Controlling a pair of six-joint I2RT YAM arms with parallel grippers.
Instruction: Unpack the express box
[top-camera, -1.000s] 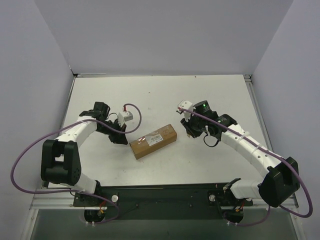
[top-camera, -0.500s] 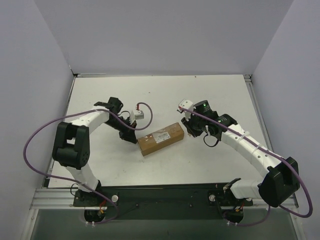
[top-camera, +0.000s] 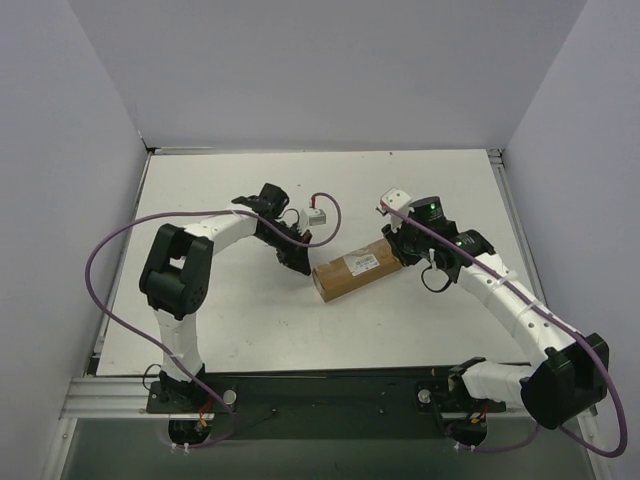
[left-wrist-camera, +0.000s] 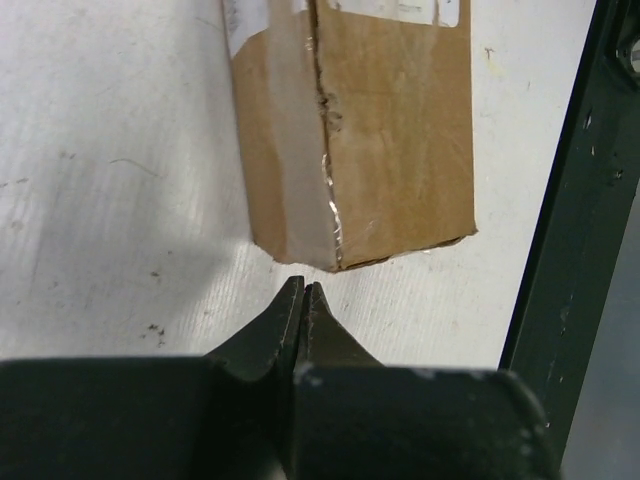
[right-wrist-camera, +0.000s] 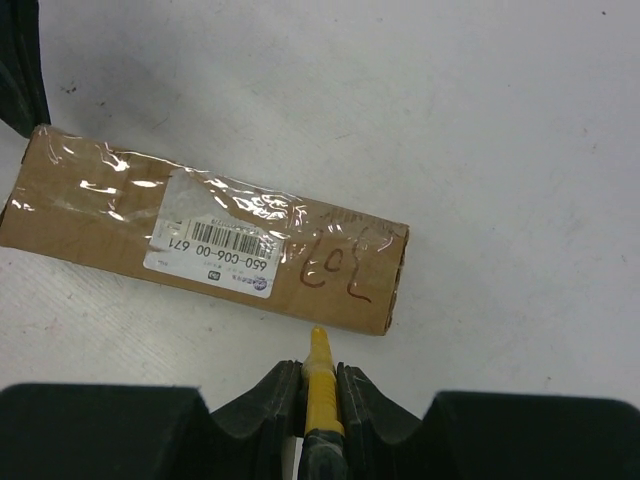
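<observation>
Grip: left hand (left-wrist-camera: 303, 292) closed, empty | right hand (right-wrist-camera: 318, 370) clamps yellow knife (right-wrist-camera: 319, 350)

The box (top-camera: 358, 270) lies slantwise in the middle of the surface (top-camera: 440, 185), hemmed at both short ends. The left end effector (top-camera: 299, 266), fingers pressed together, sits just beside its left end. The right end effector (top-camera: 398, 256), clamped on a yellow knife (right-wrist-camera: 319, 352), crowds the right end, with the blade tip right at the box's edge. Both long sides of the box are unblocked. Behind it, bare surface runs to the back wall (top-camera: 330, 70); in front, a bare strip reaches the black rail (top-camera: 320, 385). The side walls (top-camera: 60, 150) close the surface in. The left arm (top-camera: 215, 232) and its purple cable (top-camera: 100, 260) bar the left side, and the right arm (top-camera: 500, 300) slants across the right near corner.
</observation>
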